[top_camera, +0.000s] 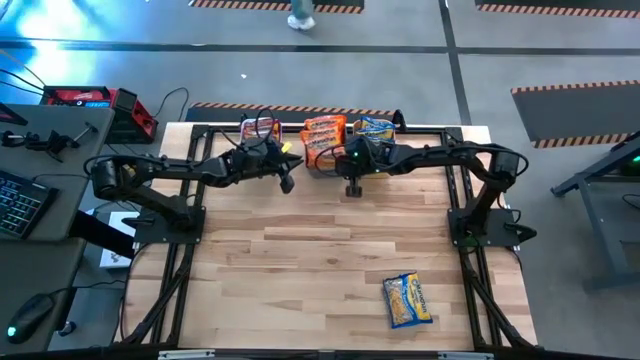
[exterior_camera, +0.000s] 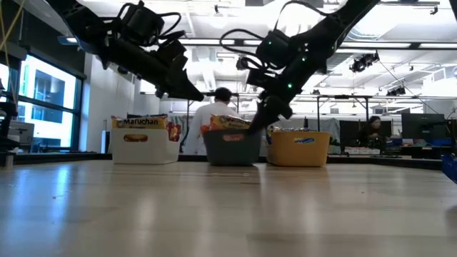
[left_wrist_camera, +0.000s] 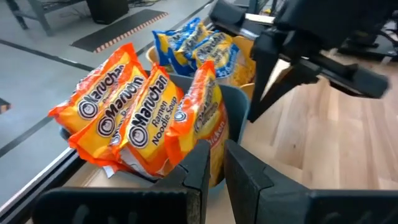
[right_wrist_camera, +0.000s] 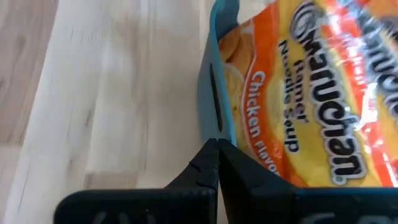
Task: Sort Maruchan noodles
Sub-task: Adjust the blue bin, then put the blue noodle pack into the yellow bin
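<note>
Three bins stand in a row at the table's far edge. The white bin point(exterior_camera: 143, 146) holds pink-red Maruchan packets point(top_camera: 258, 128). In the teal bin point(exterior_camera: 230, 148) orange packets point(left_wrist_camera: 137, 112) stand on edge, and the orange bin point(exterior_camera: 298, 148) holds blue-and-yellow packets point(left_wrist_camera: 196, 46). One blue-and-yellow packet point(top_camera: 407, 300) lies flat near the table's front right. My left gripper point(left_wrist_camera: 214, 168) hangs above and just to the left of the teal bin; only a thin slit shows between its fingers, with nothing in it. My right gripper point(right_wrist_camera: 214, 160) is shut and points down at the teal bin's near wall point(right_wrist_camera: 208, 81). My right gripper's shut fingertips point(right_wrist_camera: 208, 155) come slanting down from the right and stand right at the teal bin's near wall. I cannot tell whether they touch it or the orange packet point(right_wrist_camera: 298, 106) inside.
Bare wood point(top_camera: 320, 250) stretches from the bins to the near edge. The arms' black frame point(top_camera: 170, 250) runs along both sides. A keyboard point(top_camera: 20, 200) and a red case point(top_camera: 78, 97) sit on a desk to the left. A person point(exterior_camera: 214, 114) stands behind the bins.
</note>
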Controlling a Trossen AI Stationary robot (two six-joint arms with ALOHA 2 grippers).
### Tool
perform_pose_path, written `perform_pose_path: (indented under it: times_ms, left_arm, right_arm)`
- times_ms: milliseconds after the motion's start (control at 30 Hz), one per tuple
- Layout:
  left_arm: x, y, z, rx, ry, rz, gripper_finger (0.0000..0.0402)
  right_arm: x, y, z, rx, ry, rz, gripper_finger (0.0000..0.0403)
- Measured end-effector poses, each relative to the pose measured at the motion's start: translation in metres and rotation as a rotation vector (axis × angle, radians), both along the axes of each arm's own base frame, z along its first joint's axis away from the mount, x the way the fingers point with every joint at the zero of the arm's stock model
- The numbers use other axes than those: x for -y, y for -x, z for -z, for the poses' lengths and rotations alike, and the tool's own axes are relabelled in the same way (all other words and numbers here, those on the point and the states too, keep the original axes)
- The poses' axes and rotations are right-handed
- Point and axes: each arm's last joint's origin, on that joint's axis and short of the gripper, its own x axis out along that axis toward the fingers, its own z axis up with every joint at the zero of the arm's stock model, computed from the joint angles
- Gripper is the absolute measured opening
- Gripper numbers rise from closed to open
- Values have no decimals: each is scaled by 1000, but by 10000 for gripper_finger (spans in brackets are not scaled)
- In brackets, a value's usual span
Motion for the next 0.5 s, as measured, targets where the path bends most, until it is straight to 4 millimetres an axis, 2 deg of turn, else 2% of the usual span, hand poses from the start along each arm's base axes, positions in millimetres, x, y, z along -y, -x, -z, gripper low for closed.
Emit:
perform_pose_path:
  times_ms: [267,500]
  left_arm:
    - [-1,0,-1,3,-12,-26,35]
    - [-1,-1,-3,24,-20,-25,35]
  right_arm:
    - [-10,-7,-10,82,28,-34,0]
    - [-32,3,-35,92,-52,-14,0]
